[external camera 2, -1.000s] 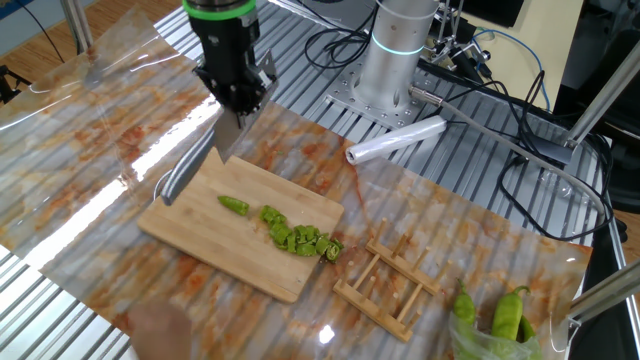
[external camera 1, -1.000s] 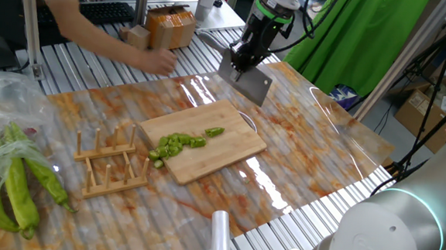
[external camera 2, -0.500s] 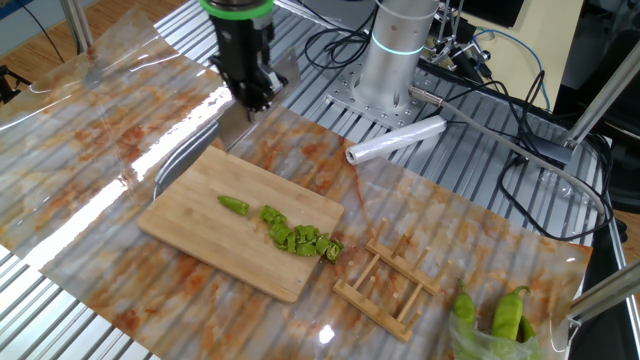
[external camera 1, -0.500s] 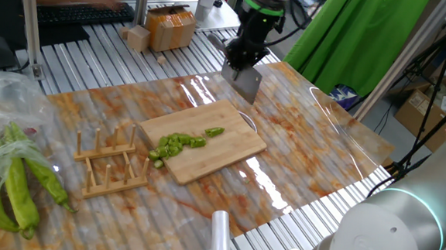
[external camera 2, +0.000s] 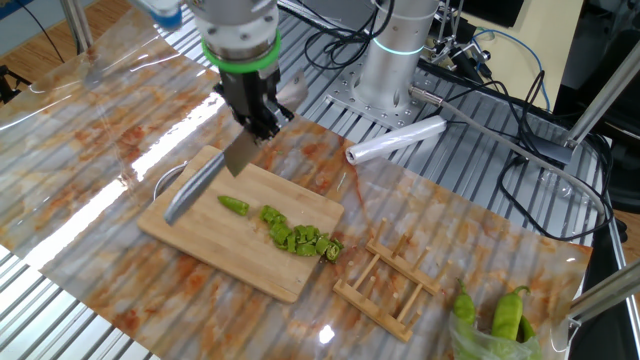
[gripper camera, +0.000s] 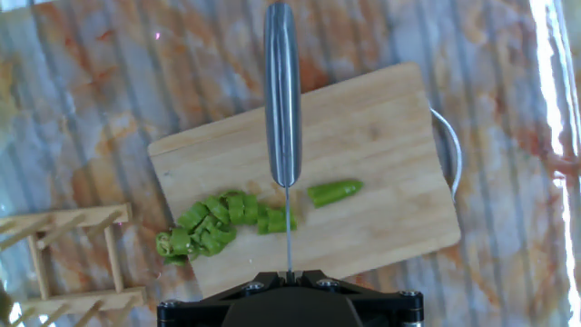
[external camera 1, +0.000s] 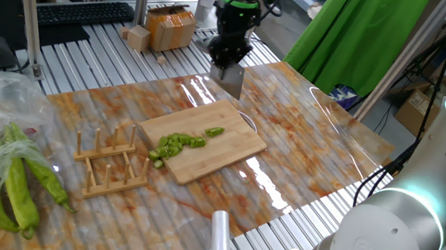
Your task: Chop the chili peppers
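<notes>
The chili peppers lie cut on the bamboo cutting board point(external camera 1: 219, 157): a pile of small green chunks point(external camera 1: 175, 144) and one longer piece point(external camera 1: 215, 131). The other fixed view shows the pile point(external camera 2: 300, 239) and the longer piece point(external camera 2: 234, 205) on the board point(external camera 2: 225, 250). My gripper point(external camera 1: 228, 59) point(external camera 2: 258, 125) is shut on a steel knife point(external camera 2: 205, 178) and hangs above the board's far edge. In the hand view the knife point(gripper camera: 283, 100) points away from the gripper point(gripper camera: 289, 272), edge-on, above the gap between the pile point(gripper camera: 211, 225) and the longer piece point(gripper camera: 334, 192).
A wooden rack point(external camera 1: 110, 165) point(external camera 2: 385, 280) stands beside the board. Thick long green peppers point(external camera 1: 16, 184) point(external camera 2: 495, 318) lie in a plastic bag. A film roll point(external camera 1: 221, 233) point(external camera 2: 397, 140) lies at the table edge. Boxes point(external camera 1: 169, 27) and a keyboard point(external camera 1: 82, 11) sit behind.
The gripper has turned and shifted with the knife, so the knife now hangs over the board. A person's arm that reached across the back of the table has withdrawn.
</notes>
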`<state>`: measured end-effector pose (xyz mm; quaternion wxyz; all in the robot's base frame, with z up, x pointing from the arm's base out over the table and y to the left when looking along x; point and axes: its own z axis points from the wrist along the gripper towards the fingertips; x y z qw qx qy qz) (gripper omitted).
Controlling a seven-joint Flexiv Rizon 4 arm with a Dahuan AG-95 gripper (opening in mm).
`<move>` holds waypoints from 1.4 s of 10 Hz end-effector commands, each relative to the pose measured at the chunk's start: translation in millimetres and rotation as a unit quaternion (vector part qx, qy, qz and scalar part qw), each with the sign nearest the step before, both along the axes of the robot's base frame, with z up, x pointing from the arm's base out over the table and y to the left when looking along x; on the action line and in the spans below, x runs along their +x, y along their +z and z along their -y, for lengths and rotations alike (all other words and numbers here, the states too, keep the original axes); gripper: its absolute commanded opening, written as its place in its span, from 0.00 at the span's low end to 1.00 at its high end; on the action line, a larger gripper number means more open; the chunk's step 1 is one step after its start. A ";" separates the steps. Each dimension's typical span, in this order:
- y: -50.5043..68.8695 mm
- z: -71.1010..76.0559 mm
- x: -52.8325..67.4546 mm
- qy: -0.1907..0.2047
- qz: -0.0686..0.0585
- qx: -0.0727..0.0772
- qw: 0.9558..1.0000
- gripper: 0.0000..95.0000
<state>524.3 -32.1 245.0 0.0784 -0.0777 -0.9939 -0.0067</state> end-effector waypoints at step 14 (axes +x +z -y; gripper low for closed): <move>-76.3 18.9 22.6 0.130 0.111 0.009 0.985 0.00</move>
